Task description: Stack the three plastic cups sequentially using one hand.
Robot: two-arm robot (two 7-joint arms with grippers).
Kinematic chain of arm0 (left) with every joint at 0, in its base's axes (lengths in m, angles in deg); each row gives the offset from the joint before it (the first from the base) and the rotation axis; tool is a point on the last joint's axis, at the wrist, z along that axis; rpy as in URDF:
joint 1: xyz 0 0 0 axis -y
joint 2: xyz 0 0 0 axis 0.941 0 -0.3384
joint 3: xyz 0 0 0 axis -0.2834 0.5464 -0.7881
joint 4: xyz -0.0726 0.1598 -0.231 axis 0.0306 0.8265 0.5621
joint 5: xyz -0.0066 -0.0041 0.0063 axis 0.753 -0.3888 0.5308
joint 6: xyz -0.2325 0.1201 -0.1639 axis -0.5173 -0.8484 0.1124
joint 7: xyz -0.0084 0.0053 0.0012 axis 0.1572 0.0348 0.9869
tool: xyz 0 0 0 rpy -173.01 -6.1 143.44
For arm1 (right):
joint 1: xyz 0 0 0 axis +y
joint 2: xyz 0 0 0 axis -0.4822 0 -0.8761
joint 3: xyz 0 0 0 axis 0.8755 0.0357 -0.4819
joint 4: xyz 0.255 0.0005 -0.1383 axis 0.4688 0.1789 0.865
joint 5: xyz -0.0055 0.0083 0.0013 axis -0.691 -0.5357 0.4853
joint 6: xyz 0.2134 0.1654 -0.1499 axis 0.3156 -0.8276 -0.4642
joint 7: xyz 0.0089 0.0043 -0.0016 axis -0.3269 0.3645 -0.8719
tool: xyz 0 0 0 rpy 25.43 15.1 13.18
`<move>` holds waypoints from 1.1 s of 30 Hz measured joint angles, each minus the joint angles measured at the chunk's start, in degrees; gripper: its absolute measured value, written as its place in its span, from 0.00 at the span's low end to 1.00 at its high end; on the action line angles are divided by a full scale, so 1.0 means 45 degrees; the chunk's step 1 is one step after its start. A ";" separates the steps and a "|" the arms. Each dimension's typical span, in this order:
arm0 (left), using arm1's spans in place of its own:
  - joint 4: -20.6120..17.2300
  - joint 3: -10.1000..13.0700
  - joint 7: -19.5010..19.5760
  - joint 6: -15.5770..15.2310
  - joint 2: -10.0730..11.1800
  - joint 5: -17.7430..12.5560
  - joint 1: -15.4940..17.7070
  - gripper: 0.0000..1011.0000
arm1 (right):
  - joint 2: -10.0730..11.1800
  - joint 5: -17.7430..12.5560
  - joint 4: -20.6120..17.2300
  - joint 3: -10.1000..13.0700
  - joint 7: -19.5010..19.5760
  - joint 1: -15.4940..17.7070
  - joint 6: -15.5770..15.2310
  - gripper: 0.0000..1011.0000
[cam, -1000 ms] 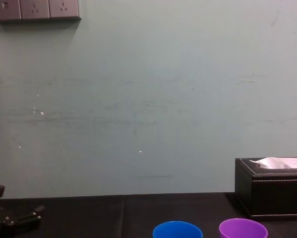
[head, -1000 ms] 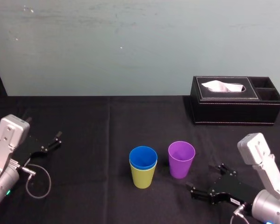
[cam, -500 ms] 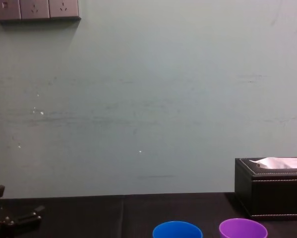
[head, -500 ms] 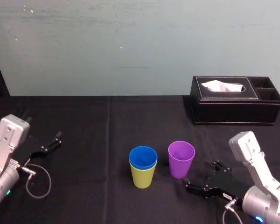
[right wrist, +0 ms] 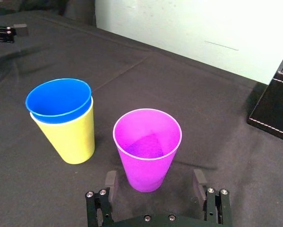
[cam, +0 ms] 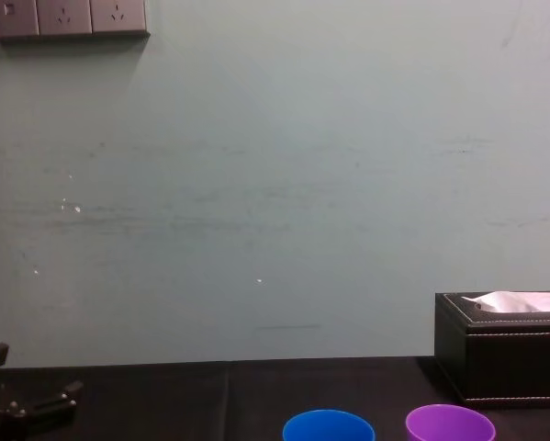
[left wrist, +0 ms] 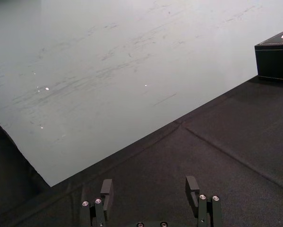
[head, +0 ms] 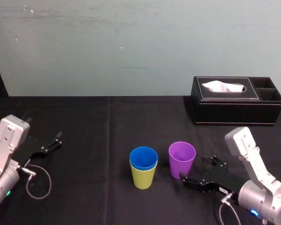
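A blue cup (head: 143,157) sits nested inside a yellow-green cup (head: 144,178) at the middle of the black table. Just to its right a purple cup (head: 182,158) stands upright on its own. My right gripper (head: 199,171) lies low on the table right of the purple cup, open. In the right wrist view its fingers (right wrist: 110,182) flank the purple cup's (right wrist: 147,146) lower part without touching it; the blue cup (right wrist: 59,97) and yellow-green cup (right wrist: 75,139) stand beside. My left gripper (head: 49,145) rests open at the far left, nothing between its fingers (left wrist: 106,188).
A black tissue box (head: 236,101) with a white tissue stands at the back right, also in the chest view (cam: 504,354). A cable loop (head: 37,183) lies by the left arm. The chest view catches the rims of the blue cup (cam: 329,424) and purple cup (cam: 450,423).
My right gripper has slid left across the table, closing in on the purple cup, still open. The cups and the left arm have not moved.
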 joint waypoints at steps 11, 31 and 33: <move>0.0000 0.0000 0.0000 0.0000 0.0000 0.0000 0.0000 0.99 | -0.0408 0.0132 0.0654 -0.0051 -0.0170 -0.0459 0.0127 0.99; 0.0000 0.0000 0.0000 0.0000 0.0000 0.0000 0.0001 0.99 | -0.0768 0.0281 0.1074 -0.0249 -0.0342 -0.0972 0.0191 0.99; 0.0000 0.0000 0.0000 0.0000 0.0000 0.0000 0.0000 0.99 | -0.0788 0.0290 0.1089 -0.0268 -0.0355 -0.1001 0.0190 0.99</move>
